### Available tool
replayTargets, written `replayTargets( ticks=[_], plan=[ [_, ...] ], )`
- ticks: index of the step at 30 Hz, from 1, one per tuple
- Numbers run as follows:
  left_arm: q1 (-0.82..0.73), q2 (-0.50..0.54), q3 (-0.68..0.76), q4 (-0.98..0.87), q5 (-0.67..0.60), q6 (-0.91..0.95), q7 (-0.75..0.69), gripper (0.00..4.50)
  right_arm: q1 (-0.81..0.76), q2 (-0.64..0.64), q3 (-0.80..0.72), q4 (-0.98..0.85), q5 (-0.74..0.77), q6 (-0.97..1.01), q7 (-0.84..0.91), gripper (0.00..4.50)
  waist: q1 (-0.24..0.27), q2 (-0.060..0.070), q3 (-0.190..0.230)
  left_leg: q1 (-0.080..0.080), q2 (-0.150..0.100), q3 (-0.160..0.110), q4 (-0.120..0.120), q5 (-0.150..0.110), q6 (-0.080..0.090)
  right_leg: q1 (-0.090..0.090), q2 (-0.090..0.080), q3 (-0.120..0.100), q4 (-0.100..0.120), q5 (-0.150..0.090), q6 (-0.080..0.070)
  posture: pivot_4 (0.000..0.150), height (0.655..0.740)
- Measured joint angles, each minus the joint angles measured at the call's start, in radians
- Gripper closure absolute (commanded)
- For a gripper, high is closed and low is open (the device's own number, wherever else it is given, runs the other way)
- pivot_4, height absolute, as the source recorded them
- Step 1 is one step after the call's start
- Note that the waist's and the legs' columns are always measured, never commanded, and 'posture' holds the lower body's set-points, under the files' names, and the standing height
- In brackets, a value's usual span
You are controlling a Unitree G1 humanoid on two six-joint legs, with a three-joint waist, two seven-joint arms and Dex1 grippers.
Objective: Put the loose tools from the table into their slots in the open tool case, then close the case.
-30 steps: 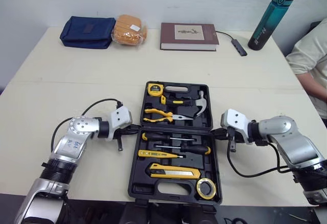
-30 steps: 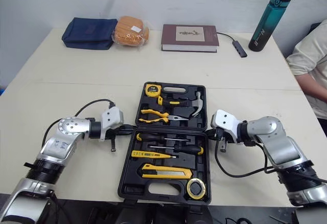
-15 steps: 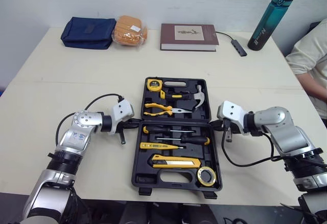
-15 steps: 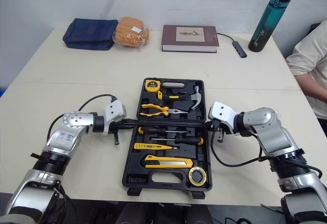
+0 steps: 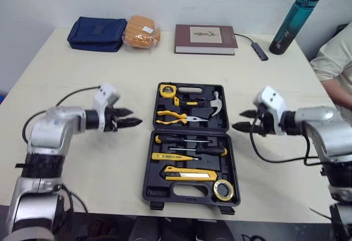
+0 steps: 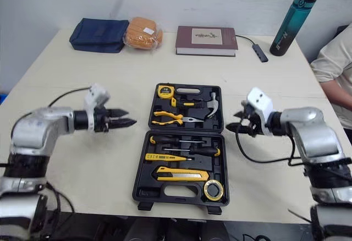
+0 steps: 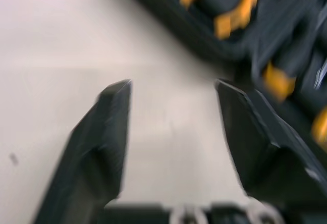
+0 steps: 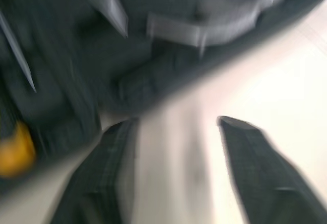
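Note:
The black tool case (image 5: 230,142) lies flat open in the middle of the table. Its far half holds a yellow tape measure (image 5: 167,91), a hammer (image 5: 212,106) and pliers (image 5: 176,118). Its near half holds two screwdrivers (image 5: 190,140), a yellow tester pen (image 5: 173,157), a utility knife (image 5: 190,174) and a tape roll (image 5: 223,189). My left gripper (image 5: 132,117) hovers open left of the case, a short gap away, pointing at it. My right gripper (image 5: 241,120) stands open just off the case's right side. Both wrist views show bare table between spread fingers (image 7: 110,127), with the case's edge (image 8: 127,55) beyond.
Along the table's far edge lie a blue pouch (image 5: 96,33), an orange wrapped bun (image 5: 141,32), a brown book (image 5: 206,39) and a cabled hub (image 5: 256,49), with a teal bottle (image 5: 294,20) standing beside them. A person's arm (image 5: 335,65) rests at the right edge.
Both grippers were shut against the case's sides at the hinge line. They have drawn back outward from the case and opened.

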Motion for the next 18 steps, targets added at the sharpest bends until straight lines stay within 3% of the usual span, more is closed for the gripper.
replayTargets(
  ticks=[1,2,7,11,18],
  plan=[
    [-0.041,-0.019,0.009,0.003,-0.003,0.066,0.038,0.06,-0.044,0.035,-0.022,0.007,0.021,0.102,-0.038,0.15,0.000,0.000,0.000,0.000,0.000,0.000,0.000,0.000,0.000,0.000,0.000,0.000,0.000,0.000,0.000,0.150,0.7400],
    [-0.079,-0.040,0.010,0.012,-0.002,0.118,0.073,0.02,-0.085,0.065,-0.032,0.019,0.034,0.180,-0.074,0.06,0.000,0.000,0.000,-0.001,-0.001,0.000,-0.001,0.000,0.000,-0.001,0.000,0.000,0.000,0.000,0.000,0.150,0.7400],
    [-0.131,-0.109,-0.033,0.062,0.004,0.261,0.186,0.02,-0.220,0.189,-0.056,0.098,0.055,0.454,-0.252,0.06,-0.002,0.000,0.000,-0.008,-0.003,0.001,-0.001,0.000,0.000,-0.013,0.000,0.002,0.007,0.000,0.000,0.150,0.7400],
    [-0.153,-0.164,-0.050,0.123,0.012,0.266,0.243,0.02,-0.231,0.230,-0.032,0.121,0.055,0.513,-0.319,0.06,0.002,0.000,0.000,-0.023,-0.004,0.001,0.005,0.002,0.000,-0.031,-0.001,0.002,0.020,0.000,0.000,0.150,0.7400],
    [-0.175,-0.184,-0.089,0.160,0.031,0.212,0.271,0.02,-0.256,0.233,0.013,0.148,0.055,0.510,-0.383,0.06,-0.001,0.000,0.000,-0.024,-0.006,0.003,0.008,0.003,0.001,-0.031,-0.002,0.004,0.021,0.000,0.000,0.150,0.7400]
  ],
)
